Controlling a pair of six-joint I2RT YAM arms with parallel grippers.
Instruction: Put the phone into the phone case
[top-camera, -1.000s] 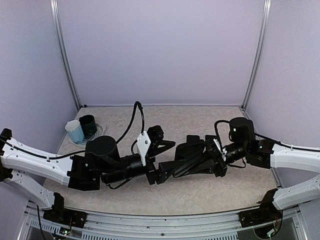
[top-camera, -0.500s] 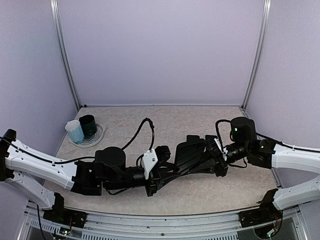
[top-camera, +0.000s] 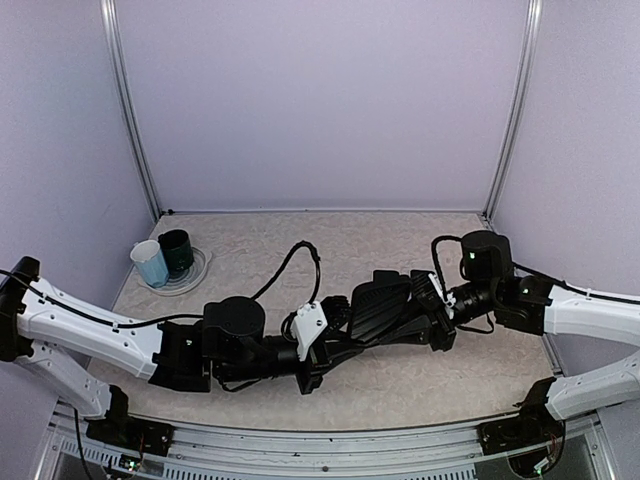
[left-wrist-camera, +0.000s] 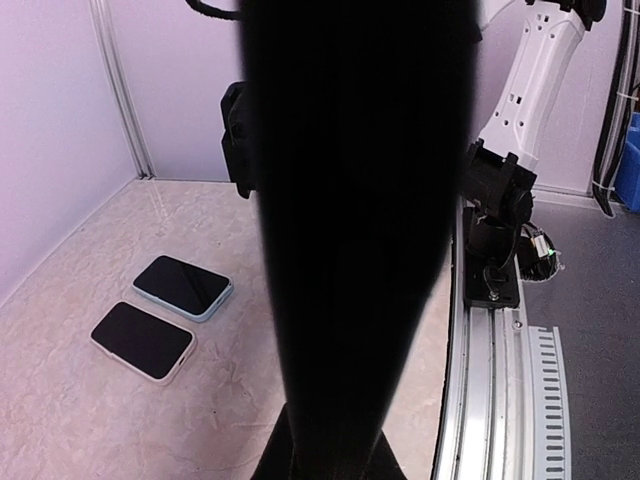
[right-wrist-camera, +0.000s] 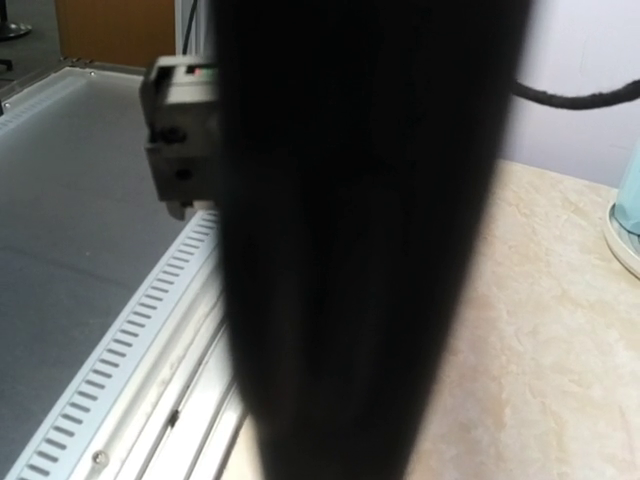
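Black and flat, the slab (top-camera: 385, 300) is hanging above the table (top-camera: 250, 240) in the overhead view, bridging the two arms. The right gripper (top-camera: 434, 318) is pinching its far-right end and the left gripper (top-camera: 328, 340) is clamping its near-left end, both sets of jaws closed down on it. (Whether it is the phone, the case, or one seated in the other, I cannot tell.) Two mugs (top-camera: 163, 258) are standing close together at the left.

From the left wrist, the slab is filling the middle edge-on as a dark band, hiding the fingers. Beyond it a blue-rimmed phone (left-wrist-camera: 183, 287) and a pink-rimmed phone (left-wrist-camera: 142, 340) are lying flat on the table, just beside each other.

From the right wrist, that dark band is blocking nearly everything.

By its look, the slab is going to handle as a light, stiff, smooth thing, likely slippery and liable to crack if dropped or bent. The narrow ends and long edges are looking like the safest holds, under gentle pressure.
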